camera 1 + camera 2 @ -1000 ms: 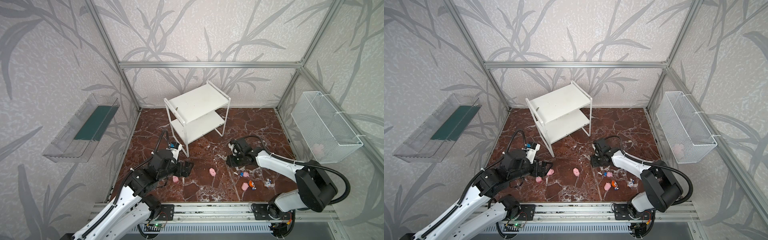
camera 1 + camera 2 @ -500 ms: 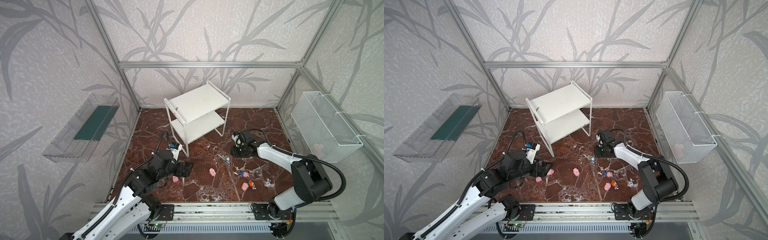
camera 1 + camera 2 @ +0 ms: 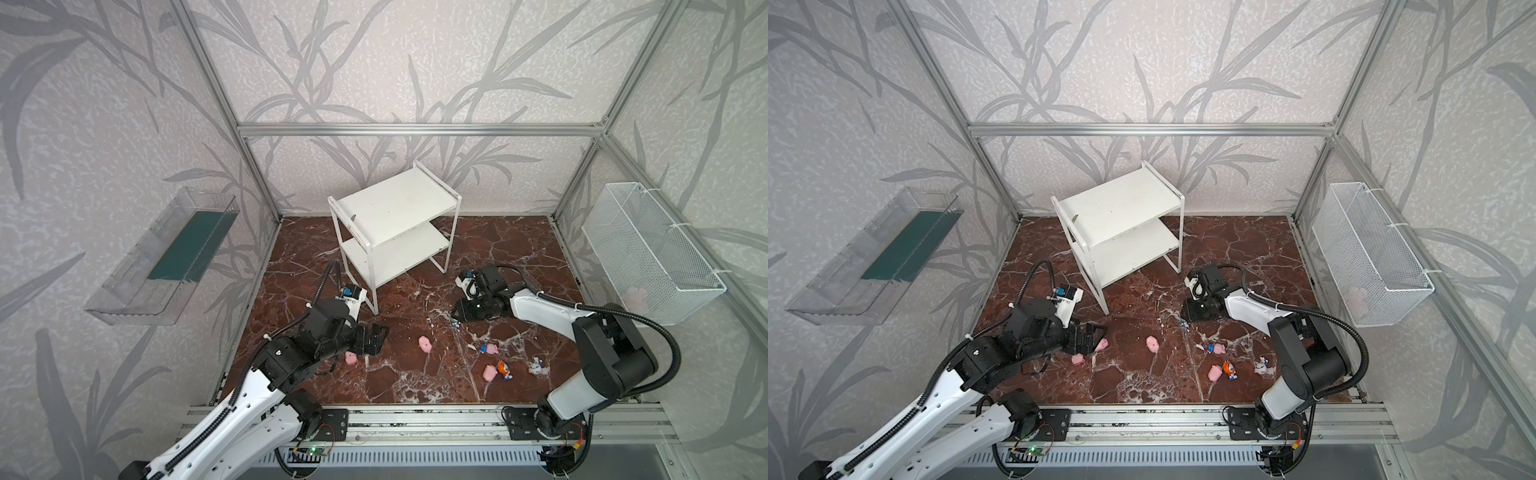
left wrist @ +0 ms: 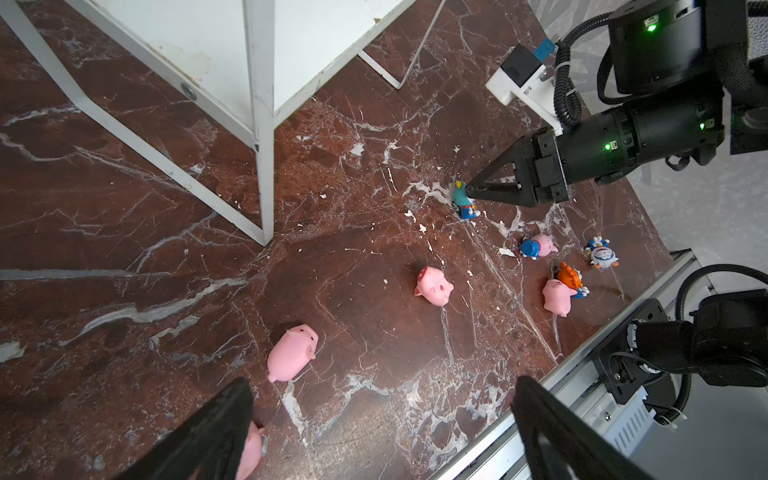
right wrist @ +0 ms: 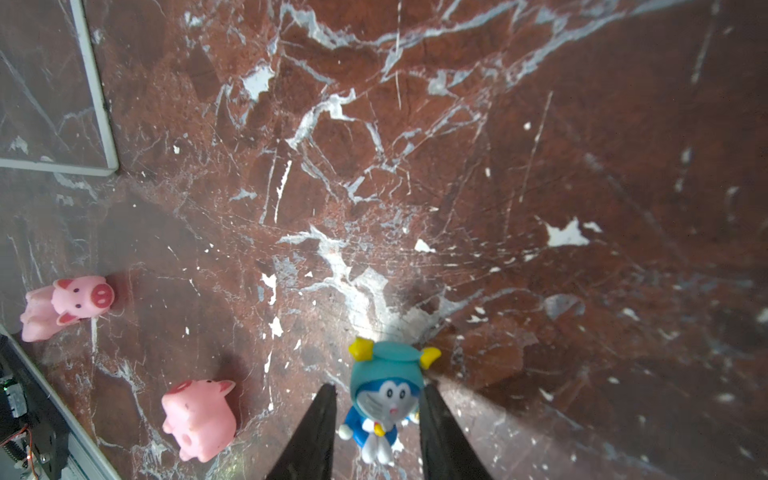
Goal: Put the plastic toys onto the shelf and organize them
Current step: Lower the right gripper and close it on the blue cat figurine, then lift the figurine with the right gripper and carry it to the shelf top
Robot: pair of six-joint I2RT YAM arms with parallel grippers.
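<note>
My right gripper (image 5: 376,390) is low over the floor, open, its fingers straddling a teal-hatted blue figurine (image 5: 386,399) that stands on the marble; a gap shows on one side. In both top views it lies right of the white shelf (image 3: 390,208) with the figurine (image 3: 454,325) at its tip. My left gripper (image 4: 382,436) hangs wide open over two pink pigs (image 4: 291,353), one half hidden under a finger (image 4: 224,428). Another pig (image 3: 424,343) lies mid-floor. Pink-hat (image 3: 488,348), orange-hat (image 3: 503,369) and white-hat (image 3: 536,365) figurines and a pig (image 3: 489,372) lie front right. Both shelf boards are bare.
A white wire basket (image 3: 648,257) hangs on the right wall with a pale pink lump inside. A clear tray with a green panel (image 3: 166,257) hangs on the left wall. The aluminium rail (image 3: 415,419) runs along the floor's front edge.
My right gripper drew back toward the shelf, leaving the teal-hat figurine on the floor, then came forward and down around it again. The left arm has not moved.
</note>
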